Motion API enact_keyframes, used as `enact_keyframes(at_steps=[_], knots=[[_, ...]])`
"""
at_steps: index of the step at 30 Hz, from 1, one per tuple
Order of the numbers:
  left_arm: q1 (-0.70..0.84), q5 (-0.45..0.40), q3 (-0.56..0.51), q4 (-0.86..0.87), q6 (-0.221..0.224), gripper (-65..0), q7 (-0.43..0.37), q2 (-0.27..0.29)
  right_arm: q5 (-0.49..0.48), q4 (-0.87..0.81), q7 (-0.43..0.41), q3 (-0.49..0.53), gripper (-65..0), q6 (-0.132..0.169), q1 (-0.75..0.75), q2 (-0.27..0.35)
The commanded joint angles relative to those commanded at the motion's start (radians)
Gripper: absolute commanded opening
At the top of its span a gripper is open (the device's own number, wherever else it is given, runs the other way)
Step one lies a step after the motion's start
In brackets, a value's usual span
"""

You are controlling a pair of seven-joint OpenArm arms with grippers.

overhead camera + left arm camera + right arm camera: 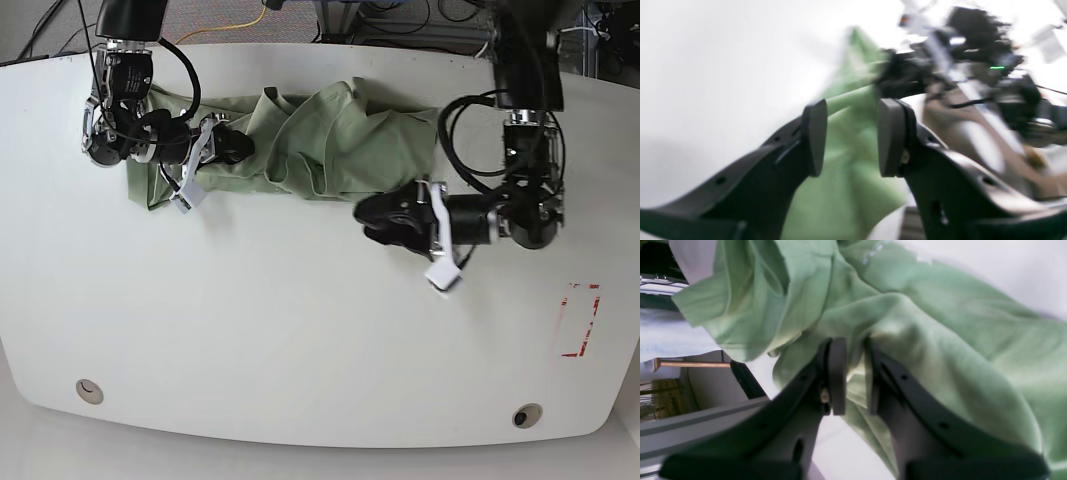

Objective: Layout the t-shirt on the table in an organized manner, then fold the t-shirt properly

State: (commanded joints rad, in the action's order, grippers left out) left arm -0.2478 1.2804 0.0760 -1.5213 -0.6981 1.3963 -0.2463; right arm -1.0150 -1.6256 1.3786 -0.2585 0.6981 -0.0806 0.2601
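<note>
Far arm [973, 60] blurred in left wrist view, its fingertips' contact unclear.

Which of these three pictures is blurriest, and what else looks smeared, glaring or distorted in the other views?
The left wrist view is blurriest: the shirt and the opposite arm are smeared, while its own fingers look crisper. In the right wrist view, the cloth is fairly clear but the fingers are soft. In the base view, the arm on the right is smeared.
</note>
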Motion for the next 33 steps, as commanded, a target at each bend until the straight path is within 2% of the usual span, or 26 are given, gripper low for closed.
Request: enact_keyframes(at_steps=[2, 6, 9, 14, 23, 28, 33], knots=[[0.006, -0.048, 0.034, -0.037, 0.000, -41.5, 0.000, -0.038, -0.002, 0.000, 0.000, 0.000, -56.1, 0.000, 0.002, 0.000], [0.012, -0.166, 0.031, -0.117, 0.000, -41.5, -0.025, -0.097, -0.002, 0.000, 0.000, 0.000, -56.1, 0.000, 0.003, 0.000], [0.052, -0.249, 0.020, -0.169, 0.000, -41.5, -0.025, -0.107, -0.002, 0.000, 0.000, 0.000, -56.1, 0.000, 0.005, 0.000], [0.121, -0.347, -0.009, -0.233, 0.000, -41.7, -0.030, -0.101, -0.002, 0.000, 0.000, 0.000, -56.1, 0.000, 0.005, 0.000], [0.239, -0.512, -0.081, -0.242, 0.000, -42.4, -0.174, -0.074, 0.000, -0.002, 0.000, -0.002, -56.1, 0.000, 0.005, -0.014], [0.265, -0.601, -0.129, -0.233, 0.000, -53.1, -0.197, -0.041, 0.002, -0.002, 0.000, -0.002, -56.1, 0.000, 0.003, -0.017], [0.276, -0.647, -0.167, -0.226, 0.000, -54.4, -0.197, -0.038, -0.002, -0.005, 0.000, -0.002, -55.8, 0.000, 0.005, -0.020]])
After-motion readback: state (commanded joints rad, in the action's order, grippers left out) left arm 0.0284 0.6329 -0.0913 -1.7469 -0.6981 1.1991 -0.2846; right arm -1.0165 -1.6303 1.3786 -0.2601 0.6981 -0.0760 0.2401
